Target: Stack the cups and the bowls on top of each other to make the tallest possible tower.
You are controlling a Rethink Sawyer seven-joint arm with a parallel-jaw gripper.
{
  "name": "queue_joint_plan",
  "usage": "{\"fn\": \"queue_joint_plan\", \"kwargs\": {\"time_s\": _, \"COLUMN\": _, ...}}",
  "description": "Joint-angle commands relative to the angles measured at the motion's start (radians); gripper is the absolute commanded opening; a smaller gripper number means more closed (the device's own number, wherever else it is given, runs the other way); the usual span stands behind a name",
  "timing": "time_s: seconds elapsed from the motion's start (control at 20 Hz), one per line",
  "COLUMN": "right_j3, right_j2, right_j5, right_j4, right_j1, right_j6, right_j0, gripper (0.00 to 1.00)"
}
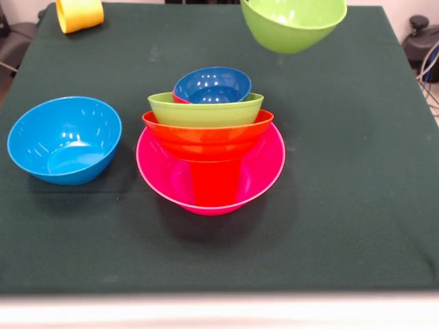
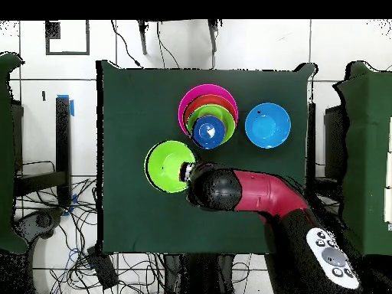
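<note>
The tower stands mid-table: a wide pink bowl (image 1: 257, 175) holds a red cup (image 1: 215, 184). Above it sit an orange bowl (image 1: 206, 137), a lime green bowl (image 1: 204, 110) and a small dark blue bowl (image 1: 212, 86). A sliver of a small red bowl (image 1: 179, 99) shows under the dark blue one. The tower also shows in the overhead view (image 2: 208, 119). A second lime green bowl (image 1: 293, 24) hangs tilted above the table's far side. In the overhead view my gripper (image 2: 185, 174) sits on this bowl's (image 2: 163, 166) rim, beside the tower.
A light blue bowl (image 1: 65, 139) stands alone beside the tower, also in the overhead view (image 2: 268, 125). A yellow cup (image 1: 79, 14) lies on its side at a far corner. The red arm (image 2: 256, 195) reaches in over the table's robot side.
</note>
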Motion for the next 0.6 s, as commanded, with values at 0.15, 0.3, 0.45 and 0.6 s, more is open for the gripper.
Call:
{"fn": "queue_joint_plan", "kwargs": {"time_s": 0.15, "right_j3": 0.069, "right_j2": 0.195, "right_j5": 0.077, "right_j4": 0.063, "right_j1": -0.065, "right_j6": -0.077, "right_j0": -0.075, "gripper": 0.00}}
{"fn": "queue_joint_plan", "kwargs": {"time_s": 0.3, "right_j3": 0.076, "right_j2": 0.254, "right_j5": 0.097, "right_j4": 0.086, "right_j1": -0.059, "right_j6": -0.094, "right_j0": -0.119, "gripper": 0.00}}
{"fn": "queue_joint_plan", "kwargs": {"time_s": 0.45, "right_j3": 0.066, "right_j2": 0.303, "right_j5": 0.097, "right_j4": 0.082, "right_j1": -0.023, "right_j6": -0.116, "right_j0": -0.163, "gripper": 0.00}}
{"fn": "queue_joint_plan", "kwargs": {"time_s": 0.6, "right_j3": 0.044, "right_j2": 0.329, "right_j5": 0.090, "right_j4": 0.048, "right_j1": 0.027, "right_j6": -0.146, "right_j0": -0.198, "gripper": 0.00}}
